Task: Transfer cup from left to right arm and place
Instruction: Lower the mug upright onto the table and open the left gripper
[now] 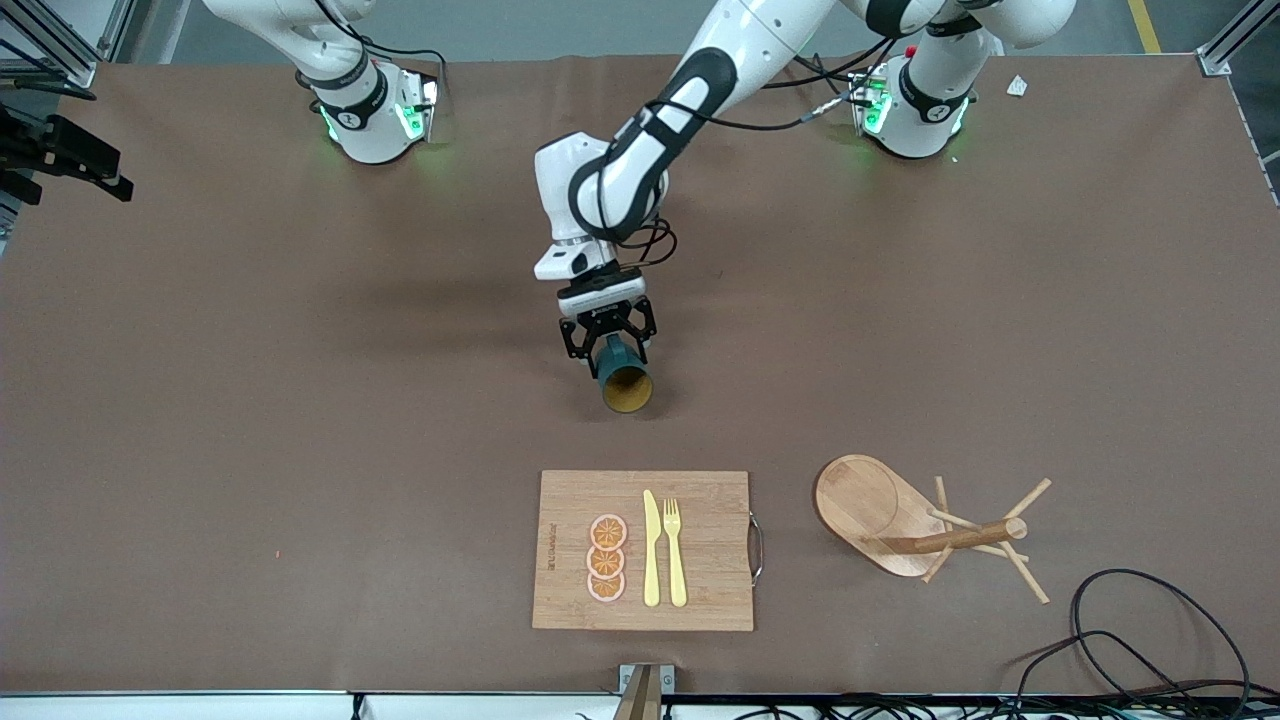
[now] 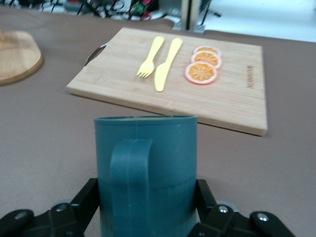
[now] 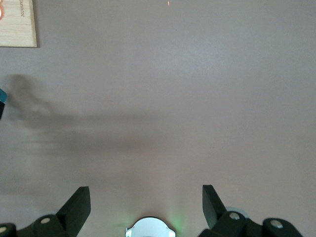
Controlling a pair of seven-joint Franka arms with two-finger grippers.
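Left tool [image 1: 607, 342] clamps smooth dark-teal mug [image 1: 624, 380] above brown desk [image 1: 300, 400]; right tool [image 3: 146, 202] wide, waiting; misaligned handover risks drop.

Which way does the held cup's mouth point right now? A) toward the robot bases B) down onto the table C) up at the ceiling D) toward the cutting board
D: the left gripper holds the cup on its side, its open mouth facing the cutting board.

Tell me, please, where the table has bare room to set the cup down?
Bare cloth lies under the left gripper holding the cup, and under the open right gripper. The wide stretch toward the right arm's end is free too. It is crowded around the cutting board and peg rack.
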